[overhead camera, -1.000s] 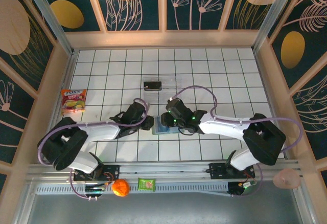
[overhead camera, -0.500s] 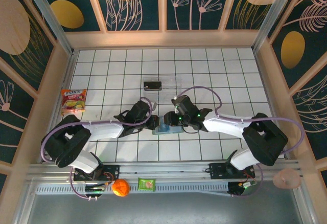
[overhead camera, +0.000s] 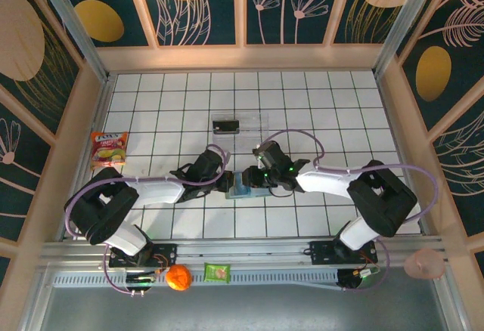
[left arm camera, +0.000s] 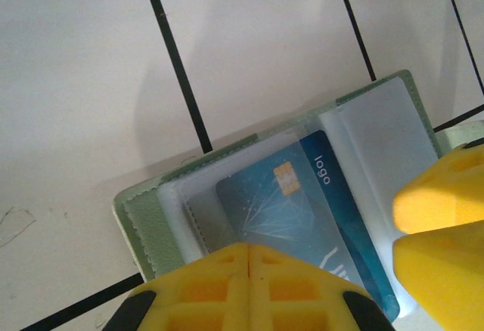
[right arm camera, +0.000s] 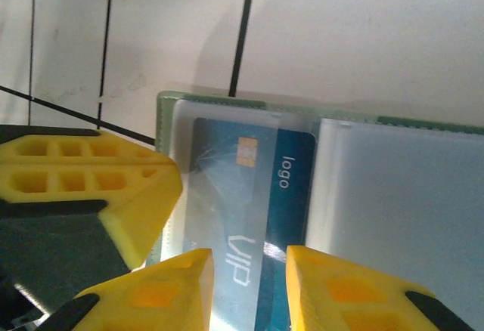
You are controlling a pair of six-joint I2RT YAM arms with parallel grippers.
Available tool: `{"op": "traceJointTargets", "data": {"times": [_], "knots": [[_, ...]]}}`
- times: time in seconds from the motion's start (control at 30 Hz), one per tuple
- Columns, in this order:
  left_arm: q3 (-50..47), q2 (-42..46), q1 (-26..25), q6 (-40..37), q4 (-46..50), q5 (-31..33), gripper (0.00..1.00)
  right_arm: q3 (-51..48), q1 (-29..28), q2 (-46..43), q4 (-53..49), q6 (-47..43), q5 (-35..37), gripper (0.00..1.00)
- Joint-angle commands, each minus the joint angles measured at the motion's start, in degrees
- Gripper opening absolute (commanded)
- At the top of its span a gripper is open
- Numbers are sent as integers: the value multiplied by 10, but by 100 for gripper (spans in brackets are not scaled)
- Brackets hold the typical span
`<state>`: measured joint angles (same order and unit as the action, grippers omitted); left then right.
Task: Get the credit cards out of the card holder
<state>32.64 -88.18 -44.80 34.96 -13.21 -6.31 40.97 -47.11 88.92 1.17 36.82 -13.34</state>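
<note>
**Both hands at the open holder, blue card in its pocket**

The holder [left arm camera: 140, 221] lies open and flat on the white tiled tabletop [left arm camera: 257, 51], inside up, near the middle of the tabletop. A blue card [left arm camera: 302, 210] with a gold chip, marked "logo" and "VIP", sits in a clear pocket on one half. The other half shows a pale pocket, and what it holds cannot be told.

The left hand [left arm camera: 248, 263] has its fingers pressed together with no gap. Its tip lies over the outer edge of the half that carries the card, just beside the card. Whether it bears down on the holder cannot be told.

The right hand [right arm camera: 249, 267] reaches in from the opposite side. Its fingers are slightly apart, and the tips sit over the end of the card where "VIP" is printed. That lettering shows in the gap between them, and they clamp nothing that can be seen.

From above, the two hands nearly meet over the holder, which lies under and between them. A clear tray [overhead camera: 236, 125] stands well apart, farther back on the tabletop.
</note>
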Motion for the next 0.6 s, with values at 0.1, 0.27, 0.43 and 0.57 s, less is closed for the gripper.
{"op": "traceJointTargets", "data": {"times": [0.1,0.27,0.43,0.57], "knots": [[-9,-9,-1,-5,6,12,0,-2,11,18,9,17,-5,31],[-12,-26,-1,-8,17,23,0,-4,11,22,12,19,-10,31],[-20,-36,-1,-9,15,15,0,-3,11,27,15,18,-20,31],[-25,-42,-1,-6,5,4,0,-2,11,33,16,19,-27,31]]}}
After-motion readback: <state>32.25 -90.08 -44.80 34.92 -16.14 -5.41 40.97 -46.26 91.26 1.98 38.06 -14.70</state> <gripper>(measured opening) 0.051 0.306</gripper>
